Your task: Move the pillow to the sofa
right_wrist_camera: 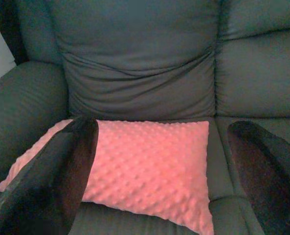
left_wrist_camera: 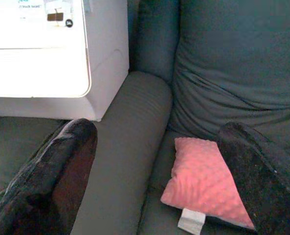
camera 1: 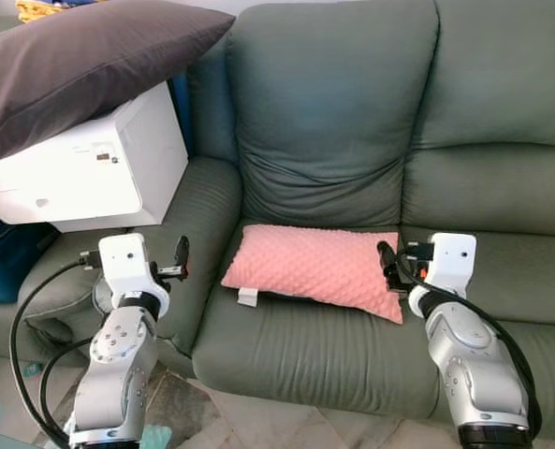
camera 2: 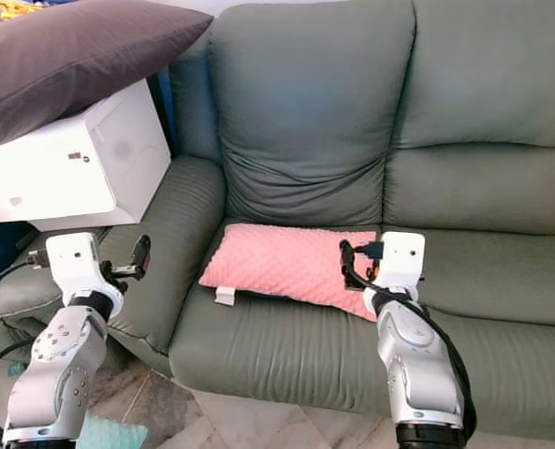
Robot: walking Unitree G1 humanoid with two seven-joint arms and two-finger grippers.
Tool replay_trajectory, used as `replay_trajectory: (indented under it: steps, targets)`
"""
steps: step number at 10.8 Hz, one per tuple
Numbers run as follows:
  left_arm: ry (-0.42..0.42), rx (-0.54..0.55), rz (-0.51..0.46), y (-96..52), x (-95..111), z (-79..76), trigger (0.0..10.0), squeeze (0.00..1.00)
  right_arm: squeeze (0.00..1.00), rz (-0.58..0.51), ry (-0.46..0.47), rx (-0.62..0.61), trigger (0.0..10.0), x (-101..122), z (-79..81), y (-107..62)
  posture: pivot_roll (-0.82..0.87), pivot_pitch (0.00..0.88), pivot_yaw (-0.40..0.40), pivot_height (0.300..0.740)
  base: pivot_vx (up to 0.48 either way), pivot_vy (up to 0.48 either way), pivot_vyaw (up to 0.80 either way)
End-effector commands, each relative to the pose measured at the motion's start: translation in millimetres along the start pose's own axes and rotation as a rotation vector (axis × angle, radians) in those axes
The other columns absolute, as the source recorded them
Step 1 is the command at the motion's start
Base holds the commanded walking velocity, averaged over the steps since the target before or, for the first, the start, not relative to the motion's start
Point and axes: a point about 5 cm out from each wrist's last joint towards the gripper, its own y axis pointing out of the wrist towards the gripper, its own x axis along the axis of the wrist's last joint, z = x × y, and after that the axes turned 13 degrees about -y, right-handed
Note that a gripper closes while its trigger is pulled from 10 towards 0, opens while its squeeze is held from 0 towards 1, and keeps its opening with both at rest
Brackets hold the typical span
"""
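One plump pink dimpled-fabric rectangular pillow [camera 1: 314,269] lies on the grey-green cushioned sofa [camera 1: 352,122], both grippers, left [left_wrist_camera: 154,181] at nine o'clock, right [right_wrist_camera: 162,171] at three, released.

A home living room. A grey-green upholstered sofa [camera 1: 371,187] fills the scene, with a pink dimpled pillow [camera 1: 314,269] on its seat. Just beside the sofa's armrest stands a white boxy appliance [camera 1: 99,168] with a dark grey pillow [camera 1: 80,61] on top. Marbled stone floor tiles [camera 1: 211,412] lie before the sofa.

The right gripper [camera 1: 387,262] hides part of the pink pillow's [camera 1: 310,267] right edge.
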Motion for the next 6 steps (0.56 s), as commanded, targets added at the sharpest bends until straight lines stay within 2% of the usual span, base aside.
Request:
replay_trajectory:
  steps: [1, 6]
  targets:
    - [0.014, 0.018, 0.004, -1.7, 1.0, 5.4, 10.0, 0.0, 0.0, -0.007, 0.009, 0.011, 10.0, 2.1, 3.8, -0.4, -0.04, 0.06, 0.097, 0.691, 0.0, 0.0, 0.0]
    - [0.02, 0.021, 0.014, -2.4, -0.1, 6.6, 10.0, 0.0, 0.0, -0.004, 0.015, 0.004, 10.0, 0.3, 2.8, -2.1, -0.04, 0.068, 0.101, 0.615, 0.0, 0.0, 0.0]
